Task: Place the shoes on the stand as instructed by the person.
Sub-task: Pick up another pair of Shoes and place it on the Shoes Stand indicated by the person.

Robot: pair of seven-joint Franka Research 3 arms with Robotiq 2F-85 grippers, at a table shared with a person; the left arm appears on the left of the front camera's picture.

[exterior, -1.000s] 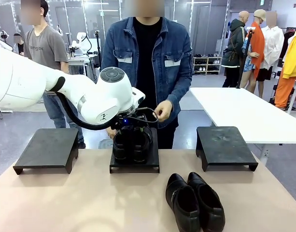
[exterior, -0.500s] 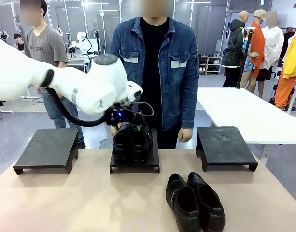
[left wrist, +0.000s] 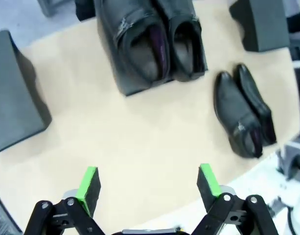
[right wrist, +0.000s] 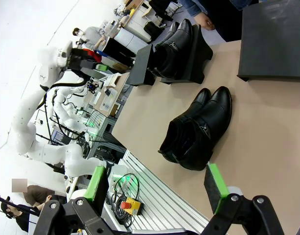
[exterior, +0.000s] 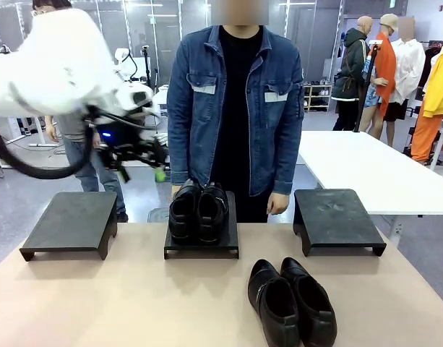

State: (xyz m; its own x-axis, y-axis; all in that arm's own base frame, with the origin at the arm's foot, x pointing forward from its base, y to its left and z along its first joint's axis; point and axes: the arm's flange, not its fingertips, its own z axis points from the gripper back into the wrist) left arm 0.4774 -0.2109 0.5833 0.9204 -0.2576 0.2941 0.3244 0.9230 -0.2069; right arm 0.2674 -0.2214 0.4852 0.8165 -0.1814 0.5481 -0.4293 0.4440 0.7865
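The loose pair (exterior: pixel 290 303) lies on the table (exterior: pixel 134 303) before the right stand (exterior: pixel 337 217); the other pair (exterior: pixel 198 212) occupies the middle stand (exterior: pixel 225 249). Expect slick, fairly stiff leather: grip across the collars (both shoes together). The left gripper (left wrist: pixel 147 182) and right gripper (right wrist: pixel 154 188) stand wide open, empty. The left stand (exterior: pixel 73 220) is bare too.

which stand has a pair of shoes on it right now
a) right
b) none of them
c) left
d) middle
d: one pair sits on the middle stand, while the other pair lies on the table in front of the stands.
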